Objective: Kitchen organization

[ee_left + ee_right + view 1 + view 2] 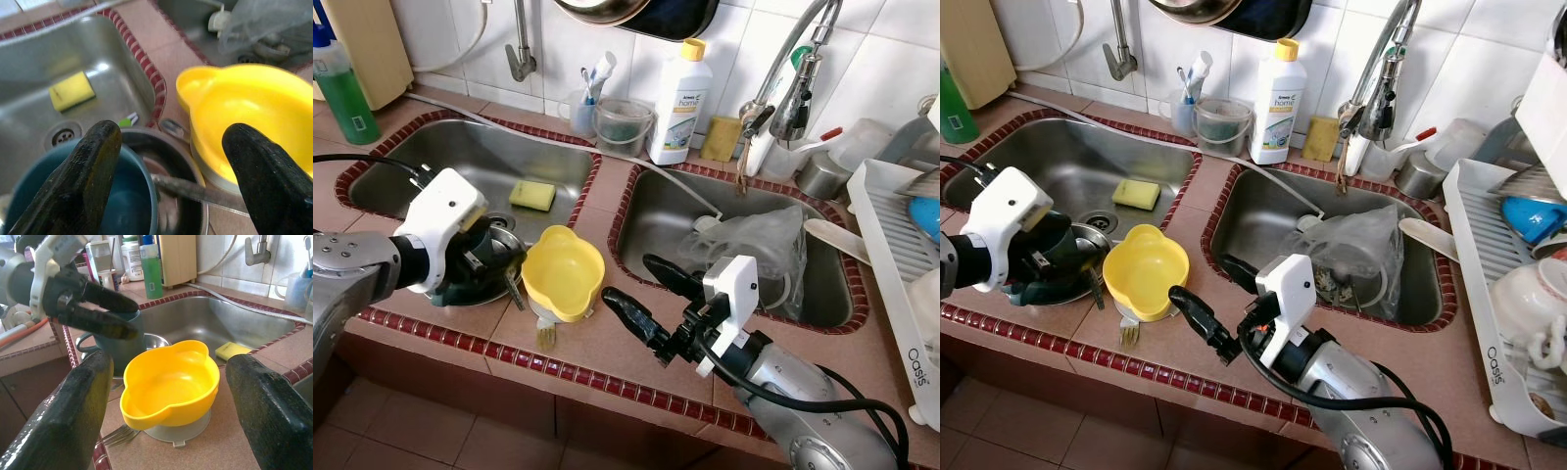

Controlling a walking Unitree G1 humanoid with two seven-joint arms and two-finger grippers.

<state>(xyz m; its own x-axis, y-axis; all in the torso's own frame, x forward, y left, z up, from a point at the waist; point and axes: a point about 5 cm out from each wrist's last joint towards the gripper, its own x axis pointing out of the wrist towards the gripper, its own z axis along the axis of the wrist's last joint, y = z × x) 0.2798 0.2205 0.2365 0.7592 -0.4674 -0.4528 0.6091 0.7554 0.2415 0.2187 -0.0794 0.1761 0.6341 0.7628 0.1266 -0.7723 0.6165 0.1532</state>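
Note:
A yellow bowl (pixel 565 274) sits on a grey lid on the tiled strip between the two sinks, with a fork (pixel 546 335) poking out from under it. Left of it a steel bowl (pixel 1077 266) holds a dark teal cup (pixel 120 340) and a metal utensil (pixel 195 190). My left gripper (pixel 171 134) is open just above the cup's rim, beside the yellow bowl (pixel 249 112). My right gripper (pixel 626 276) is open over the counter to the right of the yellow bowl (pixel 171 387), pointing at it without touching it.
A yellow sponge (pixel 531 194) lies in the left sink. The right sink holds a clear plastic bag (pixel 759 240) over dishes. A white dish rack (pixel 891 255) stands at the right. A detergent bottle (pixel 680 103), a tap (pixel 793 88) and a green bottle (pixel 342 93) line the back.

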